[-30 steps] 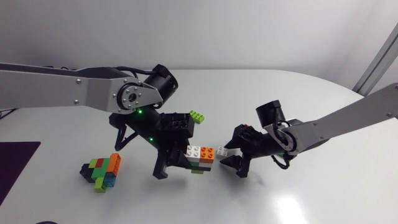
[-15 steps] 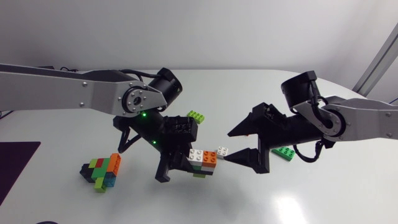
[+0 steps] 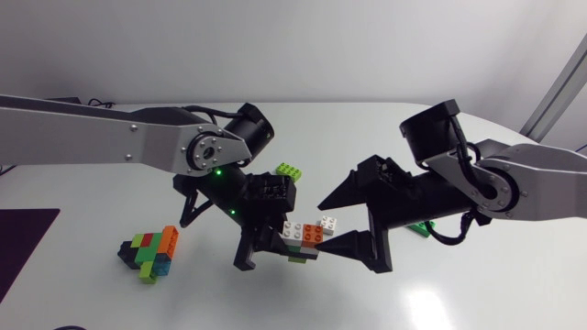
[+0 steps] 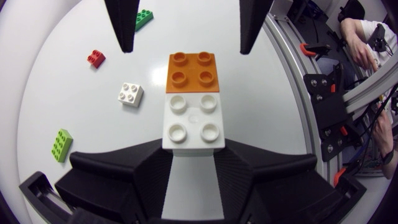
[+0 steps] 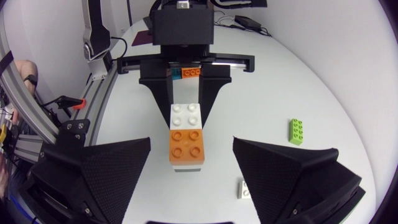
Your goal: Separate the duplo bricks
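My left gripper [image 3: 280, 240] is shut on a small duplo stack, held above the table. The stack shows a white brick [image 4: 189, 121] between the fingers and an orange brick [image 4: 191, 71] sticking out ahead, with a green layer [image 3: 293, 253] underneath. My right gripper [image 3: 323, 226] faces it, open. Its fingers [image 5: 102, 174] flank the orange brick [image 5: 186, 146] on both sides without touching it. The white brick [image 5: 185, 115] lies beyond it, in the left gripper [image 5: 185, 81].
On the table lie a small white brick [image 3: 327, 223], a lime brick [image 3: 290, 170], a red brick [image 4: 95, 58] and a green brick [image 3: 421, 227] half hidden by my right arm. A multi-coloured brick cluster [image 3: 151, 253] lies at the left, near a dark mat [image 3: 23, 243].
My right gripper has opened wide, swung up and come in toward the stack, so its fingers now flank the orange end. A green brick has come into sight behind it. The left gripper edged right.
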### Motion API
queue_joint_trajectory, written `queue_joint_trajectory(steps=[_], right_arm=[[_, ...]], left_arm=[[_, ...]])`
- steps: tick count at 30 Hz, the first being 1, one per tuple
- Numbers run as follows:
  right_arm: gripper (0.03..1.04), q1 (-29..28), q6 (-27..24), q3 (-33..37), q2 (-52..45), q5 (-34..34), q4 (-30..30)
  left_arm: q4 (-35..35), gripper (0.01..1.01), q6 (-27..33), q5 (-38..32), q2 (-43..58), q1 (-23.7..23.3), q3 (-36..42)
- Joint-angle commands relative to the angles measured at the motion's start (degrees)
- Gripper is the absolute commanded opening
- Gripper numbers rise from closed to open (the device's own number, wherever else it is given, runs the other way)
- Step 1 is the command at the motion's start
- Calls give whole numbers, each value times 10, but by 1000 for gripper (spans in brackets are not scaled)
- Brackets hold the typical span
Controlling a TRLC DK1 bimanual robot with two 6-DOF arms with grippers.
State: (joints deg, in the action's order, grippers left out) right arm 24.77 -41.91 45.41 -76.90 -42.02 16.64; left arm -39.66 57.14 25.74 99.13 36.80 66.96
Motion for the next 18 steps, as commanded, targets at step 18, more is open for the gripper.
queue_joint_trajectory(steps=[18], right_arm=[[751,33,18,-35,-29,27,-32]], left_arm=[[3,354,-6,3,10,3,18]])
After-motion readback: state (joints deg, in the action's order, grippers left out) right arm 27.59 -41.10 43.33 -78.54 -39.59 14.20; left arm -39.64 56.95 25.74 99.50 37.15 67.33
